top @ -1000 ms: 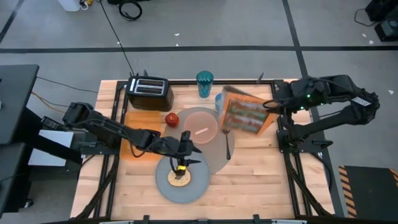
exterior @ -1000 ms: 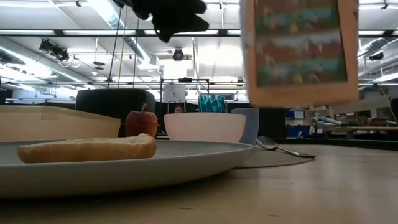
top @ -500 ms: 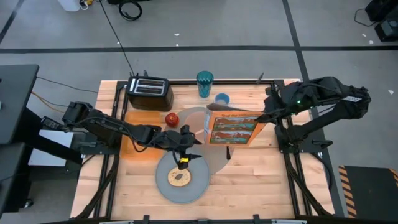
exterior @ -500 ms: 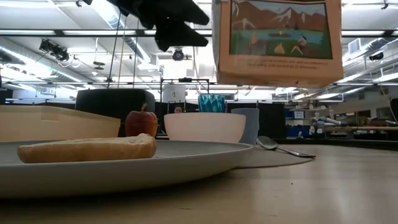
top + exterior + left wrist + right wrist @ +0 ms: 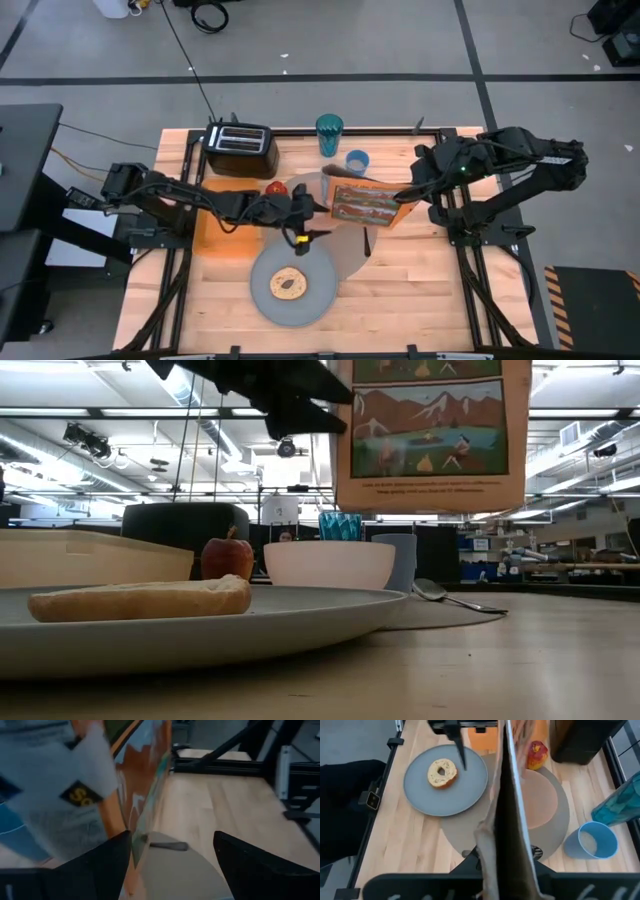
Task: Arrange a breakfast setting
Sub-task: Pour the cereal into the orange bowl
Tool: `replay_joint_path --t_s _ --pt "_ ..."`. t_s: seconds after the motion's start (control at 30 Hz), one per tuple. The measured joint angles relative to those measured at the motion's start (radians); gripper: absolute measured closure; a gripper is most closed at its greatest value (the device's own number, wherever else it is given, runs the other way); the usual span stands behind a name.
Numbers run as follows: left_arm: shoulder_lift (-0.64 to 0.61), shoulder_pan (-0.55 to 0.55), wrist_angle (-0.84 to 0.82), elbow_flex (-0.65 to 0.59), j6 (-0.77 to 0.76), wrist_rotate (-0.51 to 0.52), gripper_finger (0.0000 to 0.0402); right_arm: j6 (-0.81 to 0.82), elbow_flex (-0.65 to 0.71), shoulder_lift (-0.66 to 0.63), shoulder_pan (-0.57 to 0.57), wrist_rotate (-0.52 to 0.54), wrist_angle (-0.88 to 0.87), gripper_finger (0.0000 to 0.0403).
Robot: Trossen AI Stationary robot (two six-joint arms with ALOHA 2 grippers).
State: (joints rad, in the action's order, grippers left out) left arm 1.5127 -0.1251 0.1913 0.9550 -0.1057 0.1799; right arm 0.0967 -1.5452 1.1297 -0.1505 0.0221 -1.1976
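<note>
Two arms meet above the large round grey mat [image 5: 345, 240], and I hold the orange cereal box [image 5: 364, 203] in the air over the pink bowl [image 5: 322, 203], pinched at its edge by the right gripper [image 5: 408, 194]. The left gripper [image 5: 308, 212] hovers just beside the other end of the box with its fingers spread, touching nothing as far as I can see. I judge the step is to bring the box over the bowl, so I should keep it steady and tilt slowly, and the left gripper should not knock it. The smaller round grey plate [image 5: 292, 285] carries the bagel [image 5: 289, 283] near the front edge. The low view shows how high the box hangs above the bowl, which the high view cannot tell. The right wrist view shows the red apple [image 5: 537, 755], the small light-blue cup [image 5: 590, 841] and a little of the metal spoon [image 5: 466, 853].
</note>
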Motion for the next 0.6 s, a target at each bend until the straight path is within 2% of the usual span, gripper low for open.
replay_joint_path --t_s 0.2,0.37,0.6 --pt "-0.001 0.018 -0.047 0.000 0.021 0.009 0.0111 0.028 0.000 -0.026 -0.019 0.016 -0.034 0.0391" --pt "-0.001 0.017 -0.045 0.000 0.022 -0.023 0.0111 0.054 0.000 -0.055 -0.021 0.023 -0.044 0.0391" --pt "0.006 0.017 0.062 0.002 0.021 -0.024 0.0111 0.055 -0.001 -0.039 -0.023 0.027 -0.002 0.0391"
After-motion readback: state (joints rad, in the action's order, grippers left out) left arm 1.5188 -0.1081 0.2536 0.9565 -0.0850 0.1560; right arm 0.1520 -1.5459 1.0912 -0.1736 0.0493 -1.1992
